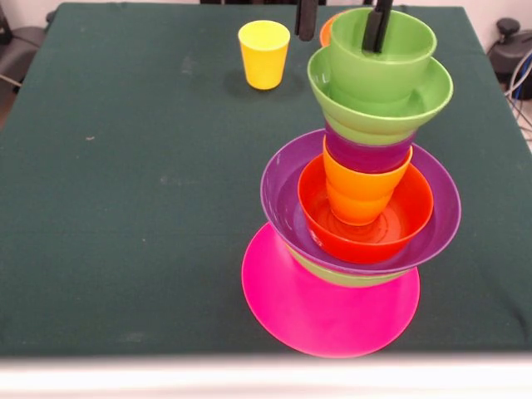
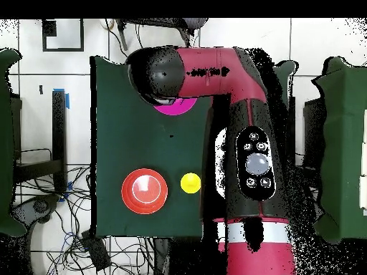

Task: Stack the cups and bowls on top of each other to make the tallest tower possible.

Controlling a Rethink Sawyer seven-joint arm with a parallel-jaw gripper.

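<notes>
The tower stands on a wide pink plate as a base. Above it come a light green bowl (image 1: pixel 345 277), the wide purple bowl (image 1: pixel 278 195), an orange-red bowl (image 1: pixel 411 212), the orange cup (image 1: pixel 362 187), the purple cup (image 1: pixel 366 154), a ribbed green bowl (image 1: pixel 378 104) and the light green cup (image 1: pixel 403 46) on top. My gripper (image 1: pixel 341 40) is open, with one finger inside the top cup and the other outside its rim. The yellow cup (image 1: pixel 264 51) stands alone on the table. In the overhead view the arm hides the tower except the pink plate's edge (image 2: pixel 174 108).
A second orange-red bowl (image 2: pixel 145 190) sits on the dark green table near the yellow cup (image 2: pixel 190 183); in the front view only its edge (image 1: pixel 327 32) shows behind the tower. The tower stands close to the table's front edge (image 1: pixel 166 353).
</notes>
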